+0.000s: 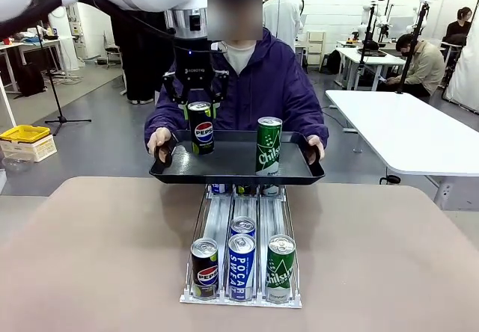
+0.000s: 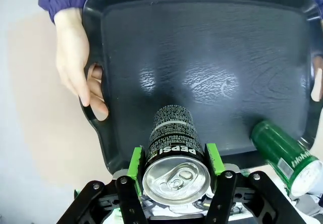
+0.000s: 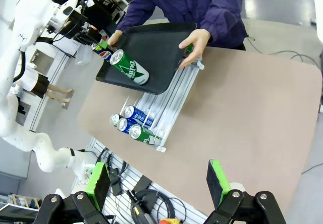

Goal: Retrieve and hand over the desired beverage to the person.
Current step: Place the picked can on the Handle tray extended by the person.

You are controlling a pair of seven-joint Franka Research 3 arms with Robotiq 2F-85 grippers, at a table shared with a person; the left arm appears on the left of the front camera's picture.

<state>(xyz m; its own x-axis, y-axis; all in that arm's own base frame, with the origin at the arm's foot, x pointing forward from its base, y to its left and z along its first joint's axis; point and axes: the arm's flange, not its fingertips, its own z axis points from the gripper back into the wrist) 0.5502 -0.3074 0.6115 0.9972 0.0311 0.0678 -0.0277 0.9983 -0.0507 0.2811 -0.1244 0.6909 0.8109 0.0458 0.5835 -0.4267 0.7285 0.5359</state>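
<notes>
- We see a beige bench [image 1: 97,257] in a large workroom, with white tables behind and grey floor on both sides.
- Nearest to us on the bench stands a clear three-lane can rack [image 1: 241,242], its front edge close to the near side of the bench; broad bare surface lies to its left and right.
- At the rack's front sit a black Pepsi can [image 1: 204,267], a blue Pocari Sweat can [image 1: 242,267] and a green Chilsung can [image 1: 281,268], side by side and upright, with another blue can [image 1: 242,226] just behind the middle one.
- The right gripper [image 3: 159,186] hangs high above the bench, jaws spread wide and holding nothing, well apart from the rack.
- Beyond the rack's far end, the person [image 1: 258,85] in a purple jacket holds a black tray [image 1: 233,169] by both side handles, level over the far edge of the bench.
- On the tray's right part stands a green Chilsung tray can [image 1: 269,145], upright and free.
- Over the tray's left part, the left gripper [image 1: 199,108] has its jaws closed on the sides of a black Pepsi tray can [image 1: 200,128], near its top; the can is upright, its base still a little above the tray floor.
- In the left wrist view the person's hand [image 2: 75,62] grips the tray rim beside that can, with open tray floor between the two cans.
</notes>
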